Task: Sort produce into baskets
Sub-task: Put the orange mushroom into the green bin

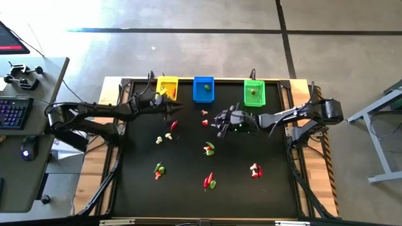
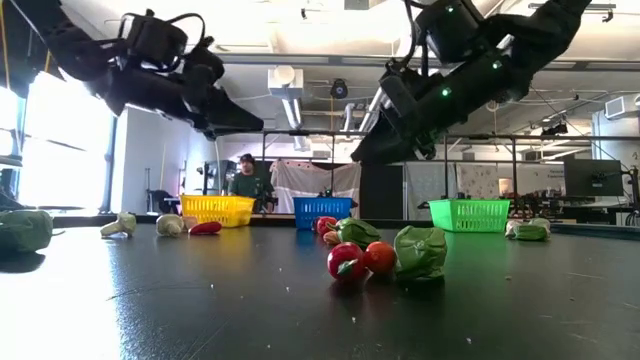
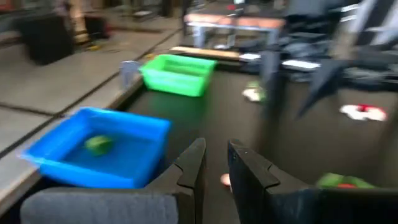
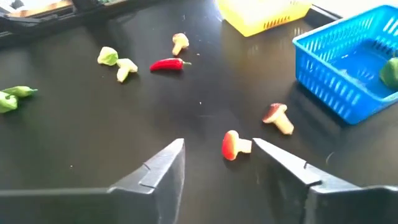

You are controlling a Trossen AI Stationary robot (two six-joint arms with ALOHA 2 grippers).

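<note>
Baskets: three, one yellow (image 1: pixel 167 86), one blue (image 1: pixel 203 88), one green (image 1: pixel 254 92), in a row along the far edge.

Arms: two, each with one gripper, left (image 1: pixel 177 105) and right (image 1: pixel 220 122).

Loose produce on the table: seven small clusters in the high view; the pieces within each are too small to count.

Produce in baskets: one green piece (image 3: pixel 98 144) in blue, one dark piece (image 1: pixel 253 91) in green, red and yellow-orange pieces in yellow.

People: one (image 2: pixel 243 178), beyond the table.
</note>
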